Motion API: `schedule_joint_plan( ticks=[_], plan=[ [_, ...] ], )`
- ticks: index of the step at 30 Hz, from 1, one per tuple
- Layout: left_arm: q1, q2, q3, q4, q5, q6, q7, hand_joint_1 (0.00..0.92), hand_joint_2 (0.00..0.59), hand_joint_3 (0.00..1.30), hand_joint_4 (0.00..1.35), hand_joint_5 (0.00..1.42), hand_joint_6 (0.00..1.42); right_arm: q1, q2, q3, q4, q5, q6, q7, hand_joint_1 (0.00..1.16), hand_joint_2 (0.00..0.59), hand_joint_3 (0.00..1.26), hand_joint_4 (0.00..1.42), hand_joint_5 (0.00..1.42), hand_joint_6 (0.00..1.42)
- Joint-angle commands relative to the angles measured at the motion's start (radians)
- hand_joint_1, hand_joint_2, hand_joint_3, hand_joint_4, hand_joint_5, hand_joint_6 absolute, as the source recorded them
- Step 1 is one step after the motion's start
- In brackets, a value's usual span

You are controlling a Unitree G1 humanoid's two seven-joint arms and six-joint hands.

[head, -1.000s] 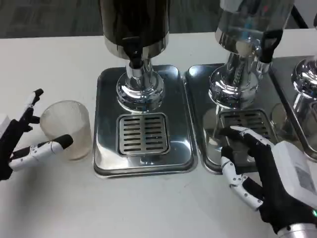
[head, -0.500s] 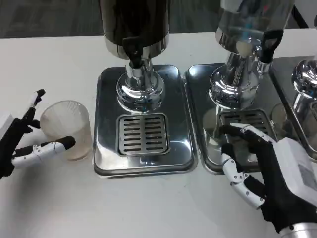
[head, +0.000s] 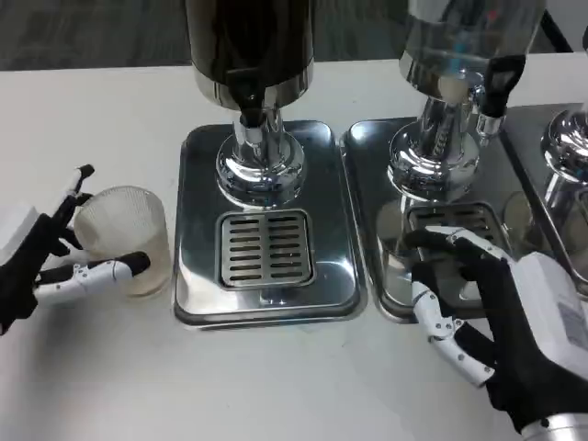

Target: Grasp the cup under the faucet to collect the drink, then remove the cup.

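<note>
A clear ribbed plastic cup (head: 125, 236) stands upright on the white table, left of the dark dispenser's drip tray (head: 265, 225). My left hand (head: 50, 255) is open around the cup's left side, one finger behind it and one in front near its base; I cannot tell whether they touch it. The dark dispenser's faucet (head: 248, 106) hangs over the grate (head: 265, 247), with nothing beneath it. My right hand (head: 496, 312) is open, its fingers spread over the front edge of the second tray (head: 367, 220) on the right.
A clear dispenser (head: 455, 87) stands on the second tray, with its black tap (head: 494, 87) to the right. A third chrome dispenser base (head: 565, 156) sits at the far right. White table lies in front of the trays.
My left hand has moved slightly right and closer to the cup. The right hand has shifted a little up and right. The cup has not moved.
</note>
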Motion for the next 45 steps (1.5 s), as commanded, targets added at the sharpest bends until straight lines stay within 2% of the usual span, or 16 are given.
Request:
schedule_joint_plan(
  ticks=[1, 9, 14, 16, 19, 21, 23, 26, 31, 34, 45],
  plan=[
    [-0.031, -0.015, -0.027, 0.026, 0.018, -0.003, 0.014, 0.194, 0.010, 0.00, 0.15, 0.45, 0.51, 0.016, 0.004, -0.006, -0.011, 0.000, 0.012, 0.006, 0.40, 0.470, 0.40, 0.32, 0.27, 0.39],
    [-0.067, -0.030, -0.047, 0.066, 0.015, -0.021, -0.010, 0.200, 0.024, 0.00, 0.12, 0.45, 0.52, 0.023, 0.005, -0.008, -0.015, 0.003, 0.010, 0.009, 0.40, 0.470, 0.41, 0.32, 0.28, 0.39],
    [-0.074, -0.042, -0.055, 0.081, 0.009, -0.025, -0.012, 0.211, 0.045, 0.00, 0.10, 0.47, 0.57, 0.022, 0.006, -0.009, -0.016, 0.007, 0.010, 0.012, 0.39, 0.465, 0.41, 0.32, 0.29, 0.39],
    [-0.074, -0.046, -0.054, 0.082, 0.007, -0.030, 0.003, 0.221, 0.061, 0.03, 0.12, 0.51, 0.64, 0.021, 0.006, -0.012, -0.017, 0.008, 0.009, 0.013, 0.39, 0.464, 0.41, 0.32, 0.29, 0.39],
    [-0.072, -0.052, -0.052, 0.083, 0.006, -0.042, 0.028, 0.261, 0.134, 0.23, 0.30, 0.72, 0.97, 0.018, 0.005, -0.015, -0.017, 0.011, 0.009, 0.016, 0.39, 0.463, 0.42, 0.32, 0.29, 0.39],
    [-0.068, -0.058, -0.048, 0.082, 0.004, -0.053, 0.052, 0.276, 0.162, 0.34, 0.41, 0.86, 1.15, 0.017, 0.005, -0.015, -0.016, 0.013, 0.009, 0.019, 0.39, 0.462, 0.42, 0.32, 0.29, 0.39],
    [-0.064, -0.065, -0.041, 0.082, -0.003, -0.059, 0.073, 0.277, 0.188, 0.44, 0.51, 0.97, 1.29, 0.018, 0.006, -0.015, -0.015, 0.017, 0.007, 0.021, 0.39, 0.462, 0.42, 0.32, 0.29, 0.39],
    [-0.065, -0.072, -0.034, 0.086, -0.009, -0.062, 0.092, 0.271, 0.214, 0.57, 0.64, 1.08, 1.41, 0.013, 0.007, -0.018, -0.013, 0.022, 0.005, 0.022, 0.39, 0.462, 0.41, 0.32, 0.29, 0.39],
    [-0.058, -0.073, -0.021, 0.082, -0.017, -0.076, 0.134, 0.271, 0.225, 0.66, 0.75, 1.16, 1.42, 0.008, 0.007, -0.020, -0.009, 0.030, 0.000, 0.023, 0.39, 0.461, 0.41, 0.32, 0.29, 0.39],
    [-0.049, -0.065, -0.010, 0.075, -0.021, -0.092, 0.156, 0.281, 0.233, 0.70, 0.77, 1.18, 1.42, 0.007, 0.007, -0.019, -0.007, 0.032, -0.003, 0.020, 0.39, 0.461, 0.41, 0.32, 0.29, 0.39],
    [-0.018, -0.047, 0.056, 0.044, -0.069, -0.171, 0.143, 0.286, 0.222, 0.71, 0.80, 1.18, 1.42, -0.004, 0.008, -0.016, 0.010, 0.043, -0.012, 0.013, 0.38, 0.467, 0.40, 0.32, 0.29, 0.39]
  ],
)
